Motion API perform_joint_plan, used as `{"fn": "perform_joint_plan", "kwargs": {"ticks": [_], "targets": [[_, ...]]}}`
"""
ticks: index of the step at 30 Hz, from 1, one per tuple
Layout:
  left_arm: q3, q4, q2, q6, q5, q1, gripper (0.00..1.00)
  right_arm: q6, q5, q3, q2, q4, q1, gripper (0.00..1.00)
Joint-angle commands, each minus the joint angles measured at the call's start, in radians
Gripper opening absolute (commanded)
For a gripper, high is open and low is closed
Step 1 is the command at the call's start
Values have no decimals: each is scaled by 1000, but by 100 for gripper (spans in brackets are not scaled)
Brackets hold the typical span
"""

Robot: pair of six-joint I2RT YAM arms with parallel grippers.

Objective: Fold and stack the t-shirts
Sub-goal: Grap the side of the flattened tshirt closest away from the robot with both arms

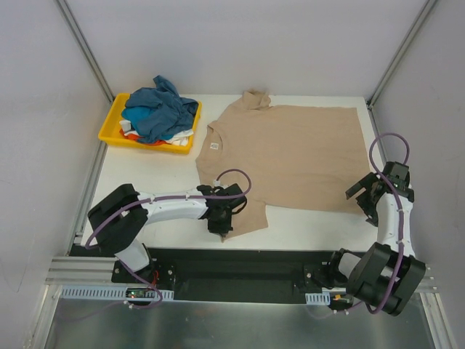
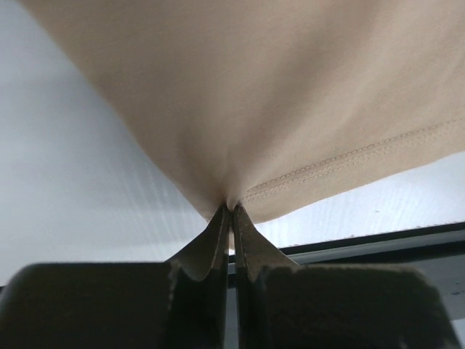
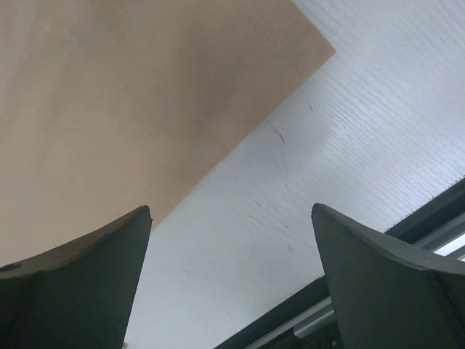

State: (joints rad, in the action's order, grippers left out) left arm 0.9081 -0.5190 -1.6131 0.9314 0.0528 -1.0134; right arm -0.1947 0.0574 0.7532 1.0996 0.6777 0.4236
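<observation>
Dark fingers of the left claw [image 2: 232,212] fill its wrist view, pressed together on a thin pinch of the beige-tan t-shirt [image 2: 276,94] right at a stitched hem. From above, that pinch appears to be the near sleeve, close to the front edge of the white bench [image 1: 305,225].

At far left, a yellow tray [image 1: 109,132] holds a heaped teal-blue t-shirt [image 1: 156,110], with white cloth [image 1: 176,141] peeking out beneath it. These shirts are not yet folded. Just beside the tray, the beige-tan shirt lies spread nearly flat across the middle of the bench, collar and small white neck label [image 1: 214,146] toward the tray and bottom hem toward the right.

At right, the right claw [image 3: 231,209] hangs with its fingers wide apart and nothing between them. It sits over bare bench just off the shirt's near hem corner [image 3: 320,51].

The risk lies in that imbalance. With only one end gripped, a lift or pull by the left arm alone would likely drag the cloth, bunching or skewing it instead of making a clean fold. The grip takes in so little fabric that a brisk move could let the hem slip free. If the right claw closes where it hangs, it would probably catch bench rather than cloth. Any drift toward the near edge could also spill the sleeve off the bench.
</observation>
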Motion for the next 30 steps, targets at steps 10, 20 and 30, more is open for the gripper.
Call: {"fn": "perform_joint_plan", "kwargs": {"ticks": [10, 20, 30], "targets": [[-58, -130, 203, -48, 45, 2, 0, -74, 70, -41, -21, -9, 162, 95], [-14, -127, 193, -63, 41, 4, 0, -110, 32, -69, 172, -112, 162, 69], [14, -128, 194, -74, 59, 10, 0, -123, 9, -38, 324, -175, 161, 46]]}}
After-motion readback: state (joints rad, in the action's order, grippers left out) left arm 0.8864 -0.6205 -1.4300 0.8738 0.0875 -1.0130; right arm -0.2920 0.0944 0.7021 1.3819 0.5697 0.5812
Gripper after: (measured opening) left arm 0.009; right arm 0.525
